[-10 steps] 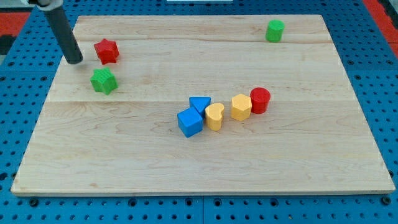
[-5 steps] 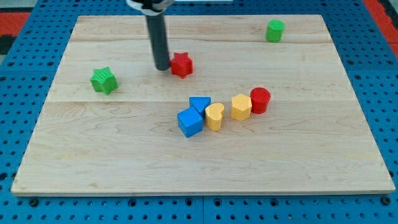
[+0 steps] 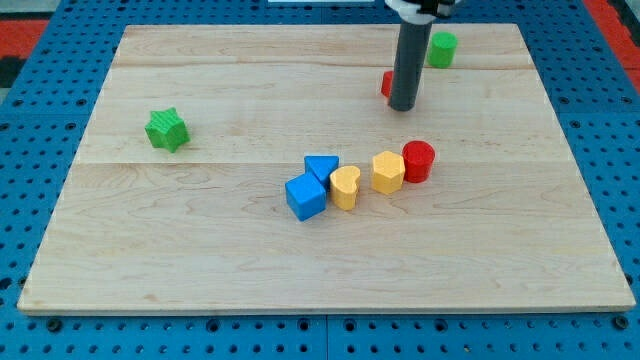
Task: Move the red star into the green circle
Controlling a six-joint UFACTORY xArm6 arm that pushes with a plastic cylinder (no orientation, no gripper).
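The red star [image 3: 386,84] is mostly hidden behind my rod; only a red sliver shows at the rod's left edge. My tip [image 3: 403,106] rests on the board directly in front of the star, toward the view's top right. The green circle [image 3: 442,48], a short green cylinder, stands up and to the right of the tip, a short gap away from the star.
A green star [image 3: 166,130] sits at the view's left. In the middle lie a blue cube [image 3: 306,197], a blue triangle [image 3: 322,168], a yellow heart [image 3: 345,187], a yellow hexagon [image 3: 388,172] and a red cylinder [image 3: 419,160].
My tip has swept from the view's left to the upper right, pushing the red star with it toward the green circle. The other blocks have not moved.
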